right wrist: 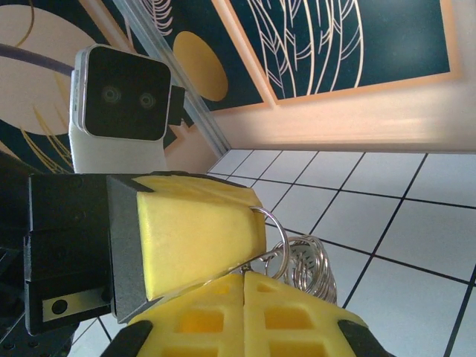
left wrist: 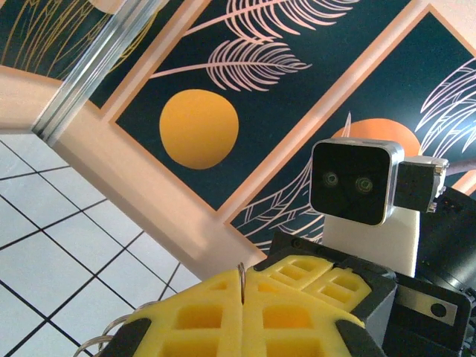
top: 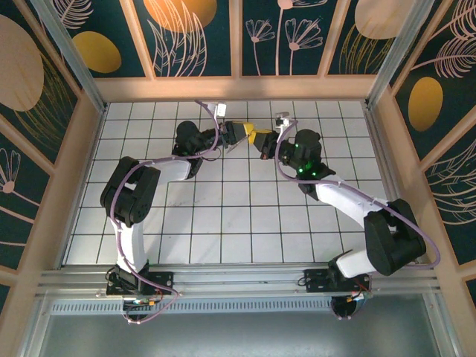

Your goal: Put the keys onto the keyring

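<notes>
The left tool [left wrist: 243, 301] and right tool [right wrist: 244, 305] both pinch the keyring [right wrist: 301, 260], fingers closed.

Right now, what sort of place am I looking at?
Probably a purpose-built robot work cell: a white gridded table walled in by printed leaf-pattern panels, with a left arm and a right arm bolted to an aluminium rail.
</notes>
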Robot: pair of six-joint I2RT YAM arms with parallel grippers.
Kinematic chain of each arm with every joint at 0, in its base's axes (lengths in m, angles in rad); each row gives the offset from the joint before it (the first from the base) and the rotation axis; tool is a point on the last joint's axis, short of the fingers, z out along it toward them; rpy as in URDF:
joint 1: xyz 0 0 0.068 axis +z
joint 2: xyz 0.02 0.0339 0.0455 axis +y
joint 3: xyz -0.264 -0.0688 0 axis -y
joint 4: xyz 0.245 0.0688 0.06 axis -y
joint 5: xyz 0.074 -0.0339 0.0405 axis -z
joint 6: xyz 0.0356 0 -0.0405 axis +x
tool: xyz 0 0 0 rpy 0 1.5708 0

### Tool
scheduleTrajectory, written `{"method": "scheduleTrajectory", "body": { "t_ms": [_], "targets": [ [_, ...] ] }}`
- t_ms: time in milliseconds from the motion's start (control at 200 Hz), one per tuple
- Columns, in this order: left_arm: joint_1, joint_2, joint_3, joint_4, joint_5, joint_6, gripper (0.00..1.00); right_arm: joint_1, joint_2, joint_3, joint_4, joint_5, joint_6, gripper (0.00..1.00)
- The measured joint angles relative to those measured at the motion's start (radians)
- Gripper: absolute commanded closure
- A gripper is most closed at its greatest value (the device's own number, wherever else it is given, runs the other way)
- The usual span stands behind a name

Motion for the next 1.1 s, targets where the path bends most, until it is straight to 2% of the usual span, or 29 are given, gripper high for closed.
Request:
{"method": "scheduleTrajectory", "body": {
  "t_ms": [110, 265, 450, 626, 761, 896, 1101],
  "targets": [
    [0.0, 0.0, 0.0, 0.0, -0.003, 0.0, 1.0, 0.004, 0.0, 0.0, -0.001, 0.008, 0.0, 0.93],
    [-0.001, 0.0, 0.0, 0.0, -0.003, 0.0, 1.0, 0.012, 0.0, 0.0, -0.002, 0.002, 0.008, 0.77],
    [0.0, 0.0, 0.0, 0.002, -0.006, 0.0, 1.0, 0.018, -0.001, 0.0, -0.008, 0.0, 0.008, 0.75],
    [-0.006, 0.0, 0.0, 0.023, -0.006, 0.0, 1.0, 0.031, -0.001, 0.0, -0.03, -0.024, 0.007, 0.63],
    [-0.01, 0.0, 0.0, 0.03, -0.002, 0.0, 1.0, 0.028, -0.017, 0.0, -0.058, -0.031, -0.005, 0.59],
    [-0.018, 0.0, 0.003, 0.034, 0.013, 0.0, 1.0, -0.008, -0.074, -0.027, -0.077, -0.056, -0.003, 0.55],
    [-0.023, 0.0, 0.013, 0.034, 0.034, 0.0, 1.0, -0.134, -0.217, -0.114, -0.068, -0.087, 0.027, 0.52]
  ]
}}
